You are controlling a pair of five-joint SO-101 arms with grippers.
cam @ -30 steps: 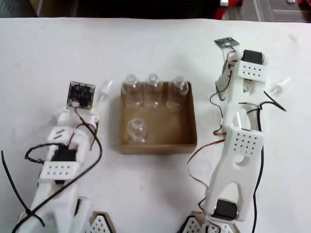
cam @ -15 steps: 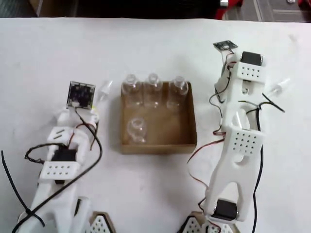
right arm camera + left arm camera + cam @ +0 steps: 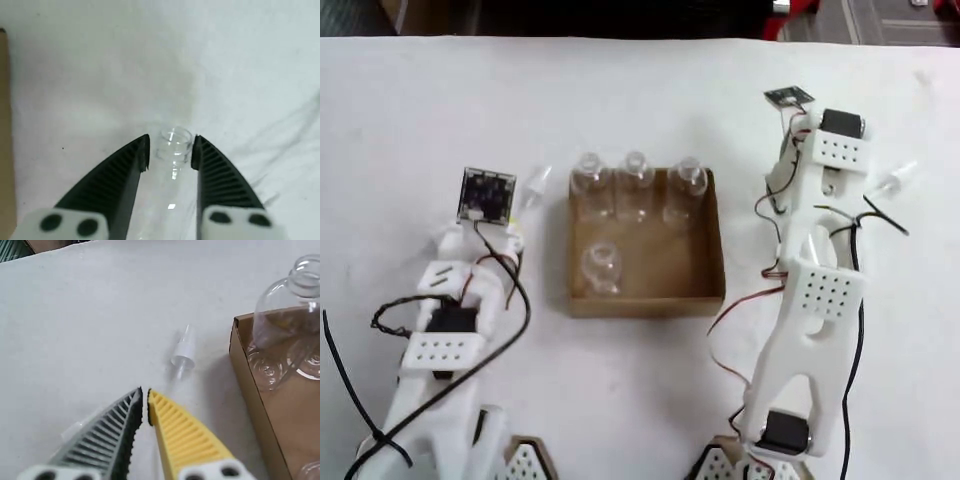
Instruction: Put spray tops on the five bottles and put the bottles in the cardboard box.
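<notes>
Right wrist view: my right claw [image 3: 170, 150], gripping a clear plastic bottle [image 3: 175, 140], edged sideways; closed left claw [image 3: 145, 392] beside the unfitted white spray top [image 3: 182, 351].

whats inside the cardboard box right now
The cardboard box holds four clear bottles, all open-necked: three in a row along the far wall, one alone near the front left. Bare floor elsewhere. Its near wall's inner face is hidden.

Clear glossy plastic for every bottle [image 3: 635, 180]; matt brown cardboard box [image 3: 650, 297]; white matt table [image 3: 420, 100], faintly creased; smooth translucent plastic spray top [image 3: 182, 351]; ribbed matt plastic on left gripper [image 3: 145, 395] and right gripper [image 3: 170, 147].
</notes>
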